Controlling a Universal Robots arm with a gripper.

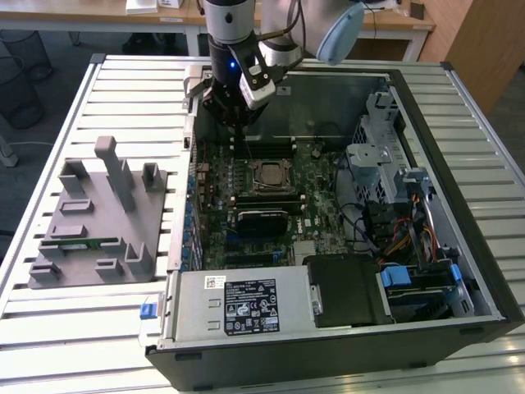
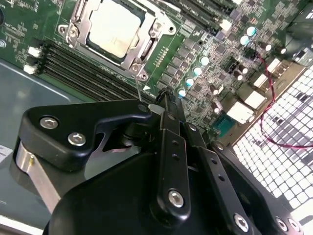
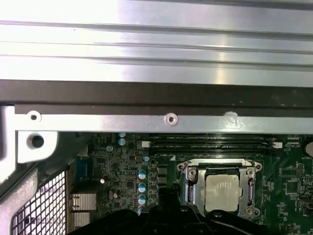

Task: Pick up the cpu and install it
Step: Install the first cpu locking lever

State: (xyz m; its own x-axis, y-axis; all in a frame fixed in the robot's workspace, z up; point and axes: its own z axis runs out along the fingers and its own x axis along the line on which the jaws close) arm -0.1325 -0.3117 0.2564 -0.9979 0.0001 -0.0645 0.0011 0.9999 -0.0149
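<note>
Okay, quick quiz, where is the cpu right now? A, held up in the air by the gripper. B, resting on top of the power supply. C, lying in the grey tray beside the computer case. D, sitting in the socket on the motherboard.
D: in both wrist views the cpu lies flat inside the socket's metal frame on the motherboard, apart from the gripper.

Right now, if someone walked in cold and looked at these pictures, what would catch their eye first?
Probably the open computer case on the slatted table, its green motherboard exposed. Near the board's middle, the pale silver cpu already sits in its metal socket frame, clear in both wrist views. The arm's black end effector hangs over the board's far edge, and a grey fixture block lies outside the case on the exterior view's left.
</note>
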